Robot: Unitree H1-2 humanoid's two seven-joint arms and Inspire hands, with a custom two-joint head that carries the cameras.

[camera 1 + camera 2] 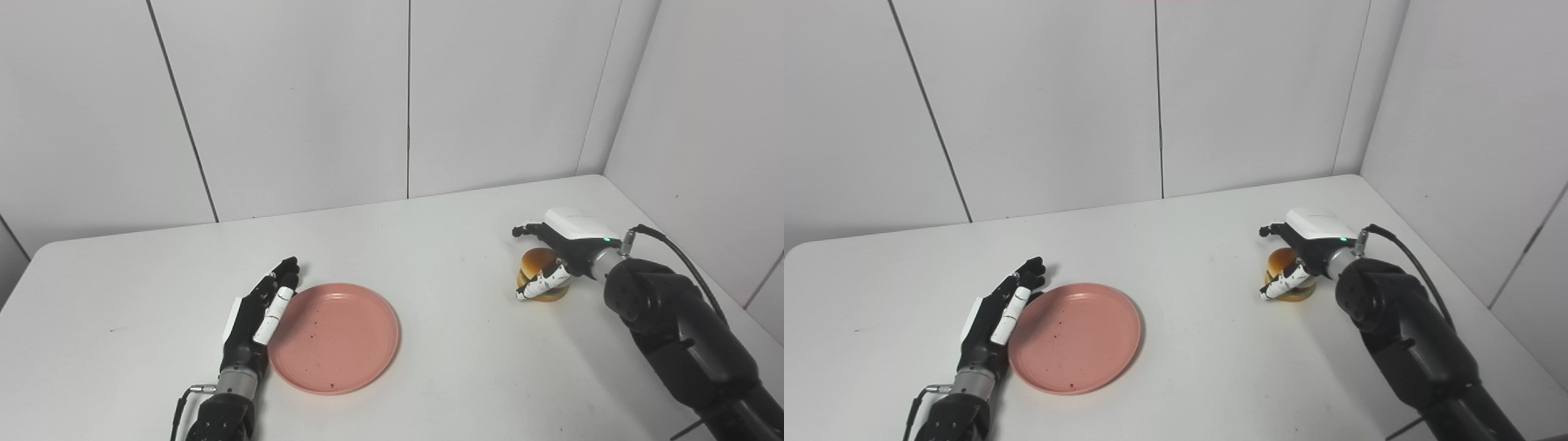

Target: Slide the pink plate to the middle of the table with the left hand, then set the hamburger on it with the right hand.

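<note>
We see the pink plate [334, 337] lying flat on the white surface [429, 245], left of centre; being round, it has no long axis. Our left hand [260, 312] rests along its left rim, fingers [283, 275] extended and holding nothing. Well apart to the right, the hamburger [539, 269] sits upright, bun uppermost. Our right hand [554, 257] is open over it, fingers extended past its far side and thumb on the near side.
</note>
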